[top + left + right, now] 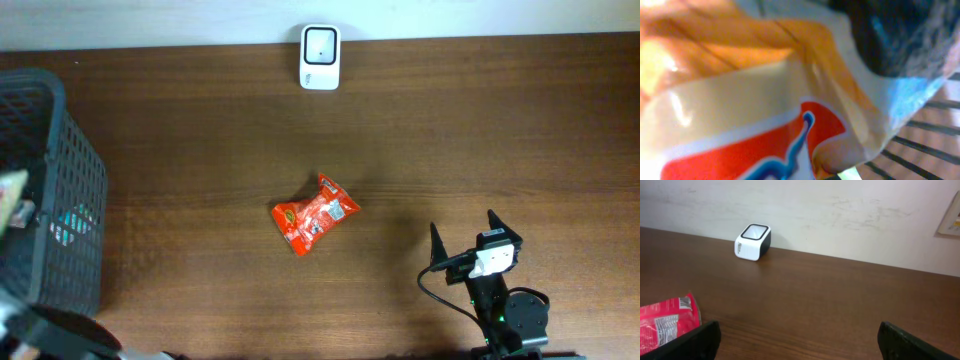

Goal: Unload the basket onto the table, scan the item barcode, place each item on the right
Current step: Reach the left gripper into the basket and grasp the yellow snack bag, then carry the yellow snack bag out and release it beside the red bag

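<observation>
Near the black mesh basket point(80, 190) at the left, the left claw is carrying a shiny orange-and-white packet point(740, 100), while the right claw point(462, 222) is resting open.

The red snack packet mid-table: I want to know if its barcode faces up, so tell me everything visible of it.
The red snack packet is a glossy, crinkled red-orange plastic pouch with crimped ends, sealed as far as shows. It lies flat and diagonal on the wooden table. An oval yellow logo shows toward its near-left end and a white printed panel toward its far-right end; the print is too small to make out a barcode. Only the table touches it.
</observation>
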`<state>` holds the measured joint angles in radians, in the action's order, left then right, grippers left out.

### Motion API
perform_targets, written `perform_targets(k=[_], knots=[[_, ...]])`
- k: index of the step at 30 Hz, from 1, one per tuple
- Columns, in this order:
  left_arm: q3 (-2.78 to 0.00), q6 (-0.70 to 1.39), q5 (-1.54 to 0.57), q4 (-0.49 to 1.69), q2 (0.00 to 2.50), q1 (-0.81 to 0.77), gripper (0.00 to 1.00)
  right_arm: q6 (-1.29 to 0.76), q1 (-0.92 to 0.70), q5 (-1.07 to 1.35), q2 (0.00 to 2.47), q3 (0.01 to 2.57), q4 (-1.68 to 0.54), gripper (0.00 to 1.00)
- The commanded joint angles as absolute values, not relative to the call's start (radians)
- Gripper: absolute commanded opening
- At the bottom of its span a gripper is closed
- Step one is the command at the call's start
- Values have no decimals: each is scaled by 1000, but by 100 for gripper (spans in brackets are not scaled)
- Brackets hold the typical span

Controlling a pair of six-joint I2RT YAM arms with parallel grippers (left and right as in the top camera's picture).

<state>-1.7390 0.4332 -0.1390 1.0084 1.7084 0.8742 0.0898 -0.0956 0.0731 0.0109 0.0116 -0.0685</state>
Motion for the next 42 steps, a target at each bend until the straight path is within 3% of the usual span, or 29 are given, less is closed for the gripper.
perform_targets(k=[1, 5, 9, 13, 18, 31, 34, 35, 38, 39, 42], knots=[[-1821, 394, -320, 993, 1551, 814, 0, 97, -104, 71, 4, 6, -72, 99], [-1846, 377, -319, 939, 1430, 692, 0, 97, -104, 71, 4, 6, -72, 99], [-1846, 278, -257, 907, 1348, 458, 0, 97, -104, 71, 4, 6, -72, 99], [-1837, 265, -77, 1015, 1372, 202, 1, 97, -104, 71, 4, 6, -72, 99], [-1748, 229, -25, 1089, 1511, -58, 1, 97, -104, 72, 4, 6, -72, 99], [-1604, 229, 24, 1087, 2005, -229, 0, 97, -104, 71, 4, 6, -72, 99], [-1604, 229, -48, 1102, 2050, -236, 16, 97, -104, 71, 4, 6, -72, 99], [-1604, 229, -69, 1110, 2056, -241, 27, 97, -104, 72, 4, 6, -72, 99], [-1611, 230, -75, 1114, 2053, -257, 93, 97, -104, 71, 4, 6, -72, 99], [-1623, 230, -75, 1118, 2053, -259, 99, 97, -104, 71, 4, 6, -72, 99], [-1725, 233, -71, 1166, 2050, -257, 99, 97, -104, 71, 4, 6, -72, 99]])
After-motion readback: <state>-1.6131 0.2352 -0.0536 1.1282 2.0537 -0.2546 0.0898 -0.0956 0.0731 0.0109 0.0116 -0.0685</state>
